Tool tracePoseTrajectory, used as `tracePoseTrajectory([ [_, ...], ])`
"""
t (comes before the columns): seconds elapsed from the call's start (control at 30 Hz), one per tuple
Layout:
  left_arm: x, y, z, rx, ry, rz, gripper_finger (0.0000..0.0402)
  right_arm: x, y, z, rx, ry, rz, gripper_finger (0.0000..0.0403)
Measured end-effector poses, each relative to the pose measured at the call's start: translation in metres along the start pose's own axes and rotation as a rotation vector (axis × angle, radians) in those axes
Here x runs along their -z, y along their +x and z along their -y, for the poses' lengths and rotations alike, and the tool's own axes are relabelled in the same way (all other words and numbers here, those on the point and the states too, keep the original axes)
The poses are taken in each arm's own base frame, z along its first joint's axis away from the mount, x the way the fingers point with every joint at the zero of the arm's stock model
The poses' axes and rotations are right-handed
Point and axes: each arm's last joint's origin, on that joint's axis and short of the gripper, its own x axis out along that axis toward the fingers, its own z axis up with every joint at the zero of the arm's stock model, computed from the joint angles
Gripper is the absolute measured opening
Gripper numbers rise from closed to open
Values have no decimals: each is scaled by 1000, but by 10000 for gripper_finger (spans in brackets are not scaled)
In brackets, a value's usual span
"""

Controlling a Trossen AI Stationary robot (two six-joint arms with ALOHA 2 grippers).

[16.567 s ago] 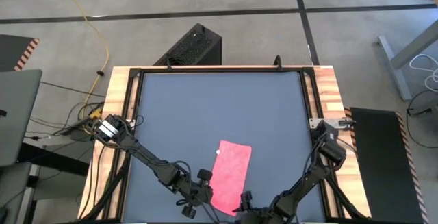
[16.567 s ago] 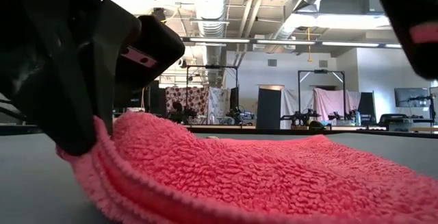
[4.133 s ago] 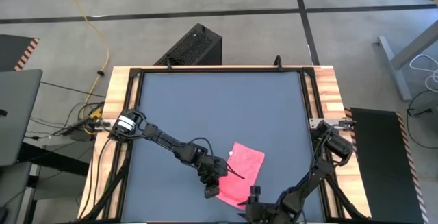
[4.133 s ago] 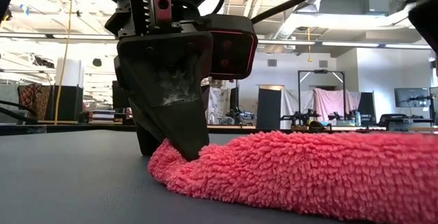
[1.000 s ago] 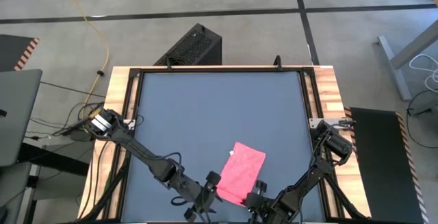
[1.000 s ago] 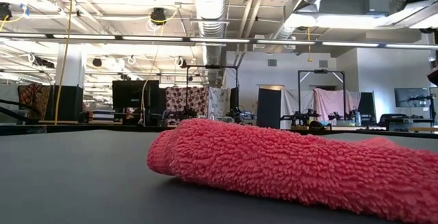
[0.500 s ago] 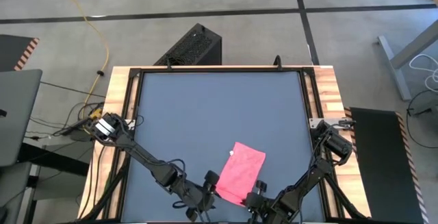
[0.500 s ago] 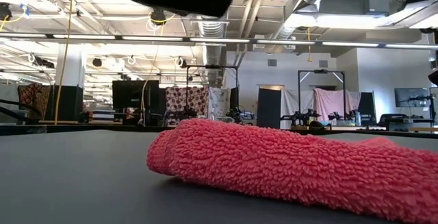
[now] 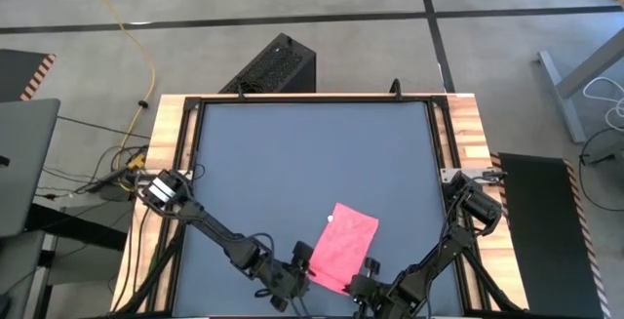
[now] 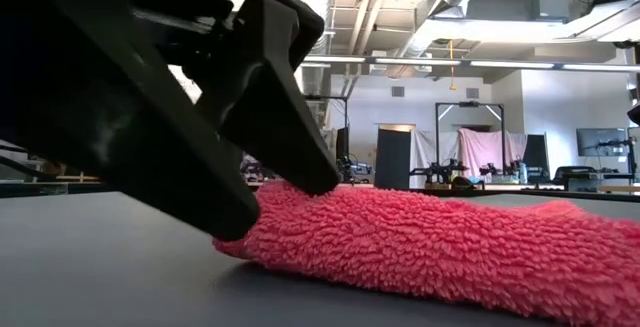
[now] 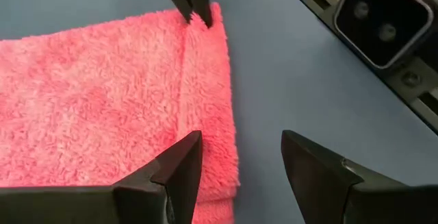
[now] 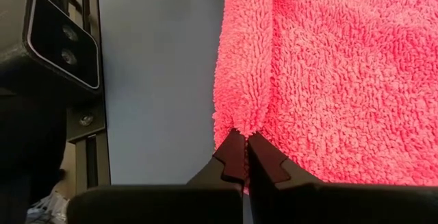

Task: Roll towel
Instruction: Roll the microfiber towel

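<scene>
Rolling is being started at the bench's near edge: the towel (image 9: 343, 246) fold is being pinched by the clenched right hand (image 12: 245, 157), while the released left hand (image 11: 236, 157) is being lowered astride its corner, to be closed next.

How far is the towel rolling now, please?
Done: the towel has one rolled fold along its near edge. In hand: the right gripper is shut on that edge, and the open left gripper straddles the other end. Left: most of the towel lies flat, unrolled.
</scene>
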Motion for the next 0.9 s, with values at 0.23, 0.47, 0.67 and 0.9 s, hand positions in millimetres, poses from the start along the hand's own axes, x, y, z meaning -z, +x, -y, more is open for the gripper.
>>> tracePoseTrajectory([
  [0.23, 1, 0, -2, -20, 8, -13, 190, 0, 0, 0, 0, 0, -2, 21],
  [0.47, 2, 1, -6, -27, -5, -26, 190, 0, 0, 0, -1, 1, -2, 21],
  [0.67, 4, 1, -6, -26, -17, -45, 169, 0, 0, 0, -2, 12, -2, 21],
  [0.9, 8, 3, -13, -37, -75, -81, 84, 0, 0, -1, -8, 55, -5, 21],
])
